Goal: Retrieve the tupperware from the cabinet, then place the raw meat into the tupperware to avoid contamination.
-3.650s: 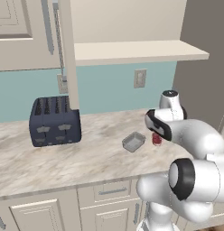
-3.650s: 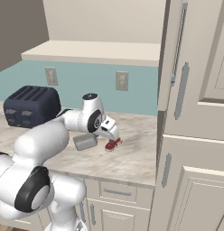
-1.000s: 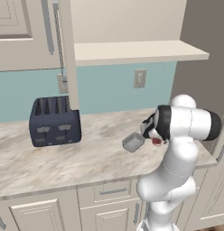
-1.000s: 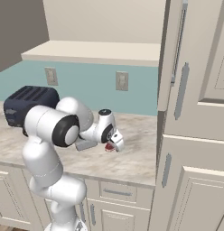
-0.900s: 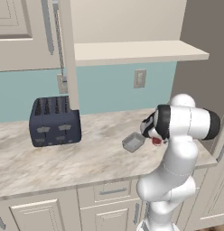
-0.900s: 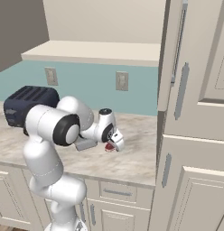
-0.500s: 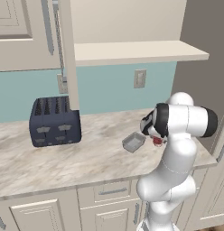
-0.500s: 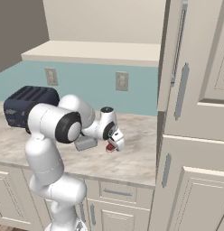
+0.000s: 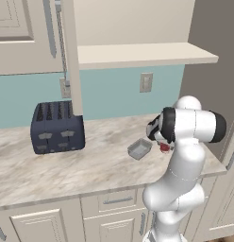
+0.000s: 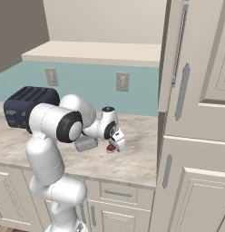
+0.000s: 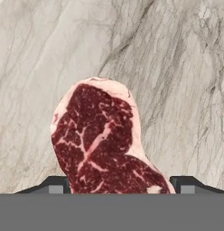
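Note:
The raw meat [image 11: 98, 140], a red marbled slab with a pale fat rim, lies on the marble counter [image 11: 177, 67]. My gripper [image 11: 119, 186] is down over it, its two dark fingertips [image 11: 55, 185] wide open at the meat's left and right sides. From the base, the meat [image 9: 164, 147] [image 10: 111, 147] peeks out under the gripper [image 9: 162, 144] [image 10: 115, 144]. The grey tupperware [image 9: 139, 149] [image 10: 86, 143] sits on the counter just left of the hand. The cabinet [image 9: 69, 56] stands open above, with its beige shelf [image 9: 137, 54] bare.
A dark blue toaster [image 9: 57, 126] [image 10: 28, 102] stands at the left against the teal backsplash. A tall cabinet unit [image 10: 191, 113] borders the counter on the right. Wall outlets [image 9: 146, 82] sit behind. Drawers [image 9: 116, 201] run below the counter edge.
The jaws are still wide open at the sides of the meat. The arm has risen very slightly over it; the tupperware and toaster have not moved.

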